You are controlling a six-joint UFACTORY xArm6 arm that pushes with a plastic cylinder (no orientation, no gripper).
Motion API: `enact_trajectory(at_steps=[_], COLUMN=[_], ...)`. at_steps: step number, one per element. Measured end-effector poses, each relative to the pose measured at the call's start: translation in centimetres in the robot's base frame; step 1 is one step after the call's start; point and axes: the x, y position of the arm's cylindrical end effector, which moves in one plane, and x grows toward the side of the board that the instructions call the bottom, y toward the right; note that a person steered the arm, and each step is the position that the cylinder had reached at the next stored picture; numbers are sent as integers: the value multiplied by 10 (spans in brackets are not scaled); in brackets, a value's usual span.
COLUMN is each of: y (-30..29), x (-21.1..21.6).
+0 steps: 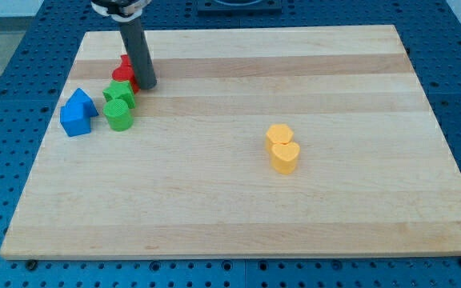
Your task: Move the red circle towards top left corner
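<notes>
Yellow blocks lie nearest the camera: a yellow heart (285, 158) with a second yellow block (278, 134), its shape hard to read, touching it on the far side. Both sit well apart from the red circle (123, 76), toward the view's lower right of it, and should play no part.

This arm carries no claw, so nothing is held or clamped; it ends in a dark rod, and my tip (147, 86) rests on the worktop (238, 216) touching, or just beside, the red circle's right edge. That circle sits near the worktop's top left corner, so most of the distance looks covered. Another red block (125, 61), mostly hidden by the rod, lies just behind the circle toward the view's top.

Crowding is the risk. Just below the red circle sit two green blocks, one (119, 93) close against it and one (120, 117) further down, with two blue blocks (78, 113) to the lower left of the circle. A push aimed straight left could drag the upper green block along. A push off the circle's centre could let it roll around the tip and slip away. Driving up-left will likely shove the hidden red block ahead of it, possibly off the worktop's edge.
</notes>
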Motion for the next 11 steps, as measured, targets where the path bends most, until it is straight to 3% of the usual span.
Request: enact_trajectory(at_steps=[7, 11], y=[-73, -81], x=[21, -21])
